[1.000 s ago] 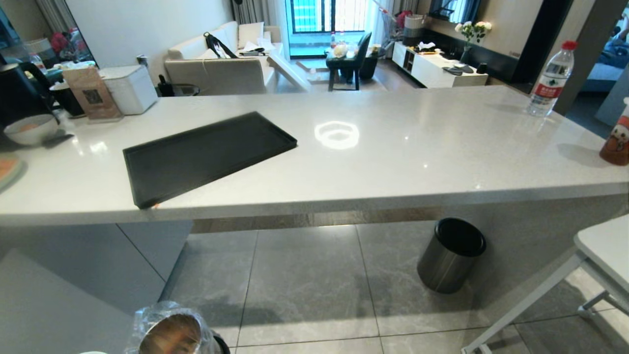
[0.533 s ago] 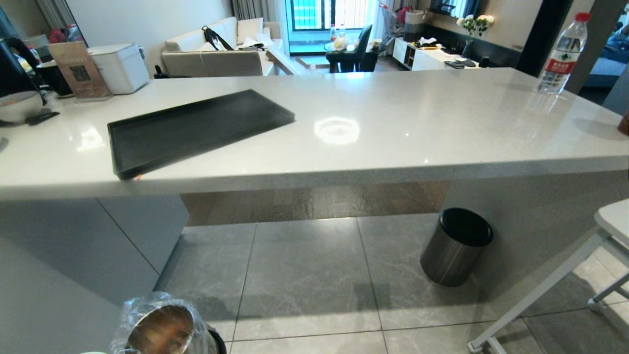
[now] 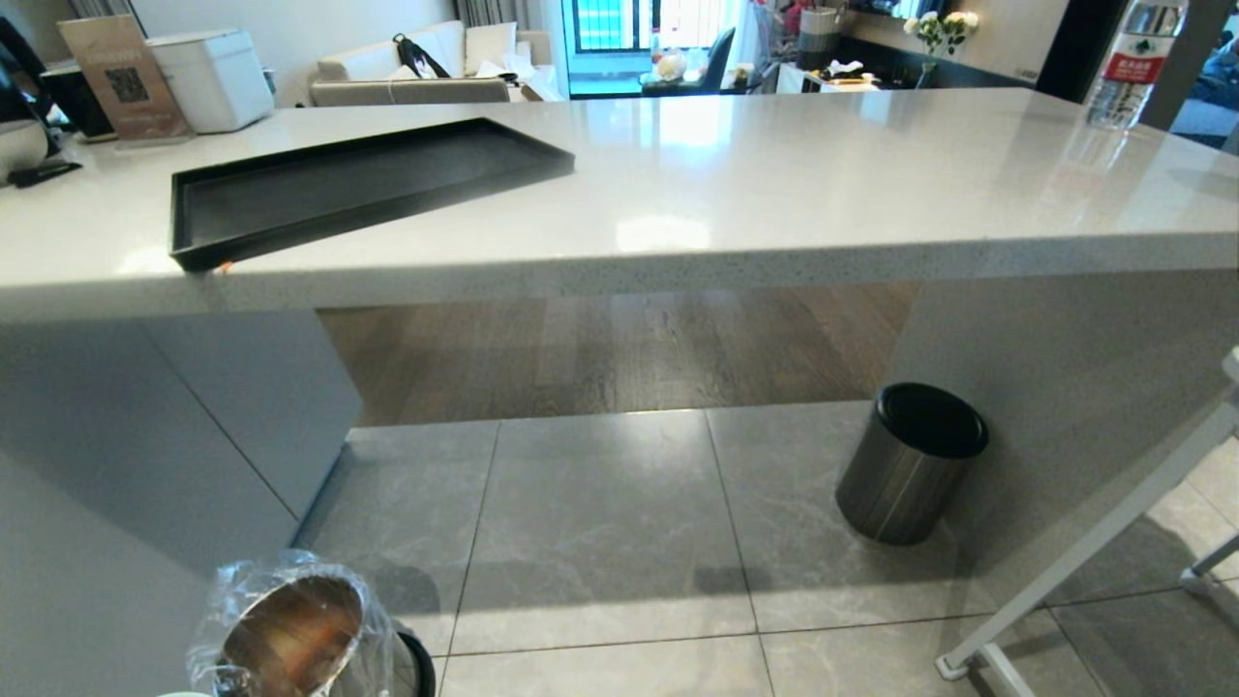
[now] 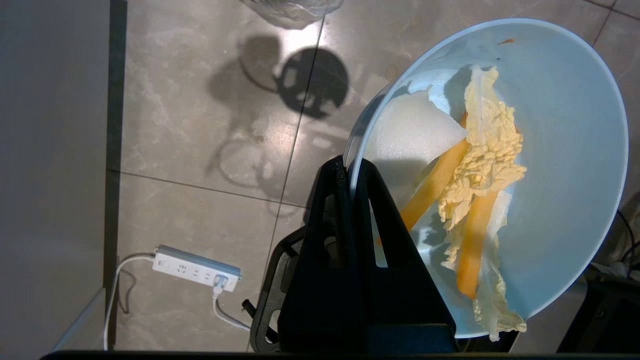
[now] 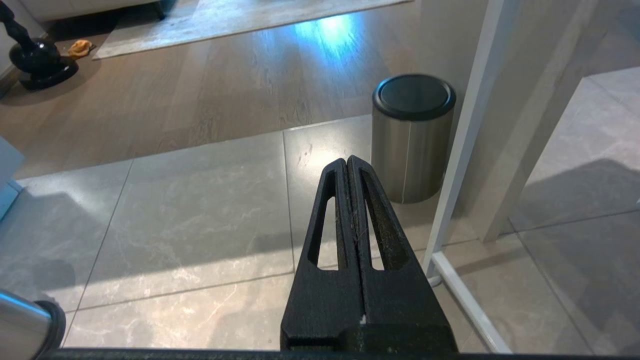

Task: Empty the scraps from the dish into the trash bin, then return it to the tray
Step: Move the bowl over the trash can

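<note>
In the left wrist view my left gripper (image 4: pixel 351 167) is shut on the rim of the pale-blue dish (image 4: pixel 565 165), held tilted above the tiled floor. Yellow, white and orange scraps (image 4: pixel 482 170) lie inside it. The trash bin (image 3: pixel 290 634), shiny metal with a coppery inside and a crinkled clear bag, stands on the floor at the lower left of the head view; its bag edge (image 4: pixel 292 10) also shows beyond the dish. The black tray (image 3: pixel 358 184) rests bare on the counter's left part. My right gripper (image 5: pixel 346 162) is shut and holds nothing, high over the floor.
A dark-grey steel cylinder with a black top (image 3: pixel 910 465) stands under the counter at right. A white table leg (image 3: pixel 1084 571) slants at far right. A water bottle (image 3: pixel 1133 63) and a white box (image 3: pixel 208 63) sit on the counter (image 3: pixel 774 194). A power strip (image 4: pixel 195 267) lies on the floor.
The head view has sunk: the counter top has risen in the picture and more of the space beneath shows. The trash bin has crept slightly up the frame. Neither arm has moved.
</note>
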Robot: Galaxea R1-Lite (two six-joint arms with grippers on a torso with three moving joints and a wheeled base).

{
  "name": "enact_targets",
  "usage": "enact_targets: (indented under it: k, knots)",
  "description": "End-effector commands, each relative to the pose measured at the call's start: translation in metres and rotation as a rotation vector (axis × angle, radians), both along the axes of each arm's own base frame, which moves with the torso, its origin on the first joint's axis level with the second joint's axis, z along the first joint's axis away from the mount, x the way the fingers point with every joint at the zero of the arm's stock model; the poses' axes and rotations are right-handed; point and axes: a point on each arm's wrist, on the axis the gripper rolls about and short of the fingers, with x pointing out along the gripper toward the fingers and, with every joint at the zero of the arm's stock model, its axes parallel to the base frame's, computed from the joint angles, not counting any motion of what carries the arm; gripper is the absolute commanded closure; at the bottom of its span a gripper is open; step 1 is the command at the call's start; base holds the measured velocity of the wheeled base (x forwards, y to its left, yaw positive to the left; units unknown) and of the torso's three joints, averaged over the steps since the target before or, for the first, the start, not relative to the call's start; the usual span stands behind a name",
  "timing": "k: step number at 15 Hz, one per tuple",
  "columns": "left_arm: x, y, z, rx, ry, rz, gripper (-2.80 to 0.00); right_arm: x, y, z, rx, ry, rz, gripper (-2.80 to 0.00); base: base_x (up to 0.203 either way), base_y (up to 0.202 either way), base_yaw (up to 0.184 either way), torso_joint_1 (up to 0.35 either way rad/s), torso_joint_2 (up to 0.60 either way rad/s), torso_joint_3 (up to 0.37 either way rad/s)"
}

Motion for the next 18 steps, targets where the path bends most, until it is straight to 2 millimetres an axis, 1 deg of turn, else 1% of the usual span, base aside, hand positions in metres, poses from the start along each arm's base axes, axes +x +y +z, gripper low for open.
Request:
enact_targets:
  k: [1,8,12,18]
  knots:
    - [-0.0002,-0.0002,-0.0001,-0.002,0.000,-0.003,0.00,0.0001,0.0000,0.0003,0.000,-0.001,0.000,0.00,0.000,0.000,0.000,0.002,0.14,0.181]
    - [-0.0002,0.0001,0.0002,0.000,0.001,-0.001,0.00,0.0001,0.0000,0.0003,0.000,-0.001,0.000,0.00,0.000,0.000,0.000,0.000,0.00,0.000]
    - [-0.0008,-0.0005,0.0003,0.002,-0.002,0.000,0.00,0.0001,0.0000,0.0003,-0.001,-0.002,0.000,0.00,0.000,0.000,0.000,0.019,0.09,0.091]
    - [-0.0005,-0.0008,-0.0001,0.000,0.000,-0.006,0.00,0.0000,0.0000,0.0003,0.000,-0.002,0.000,0.00,0.000,0.000,0.000,0.000,0.00,0.006]
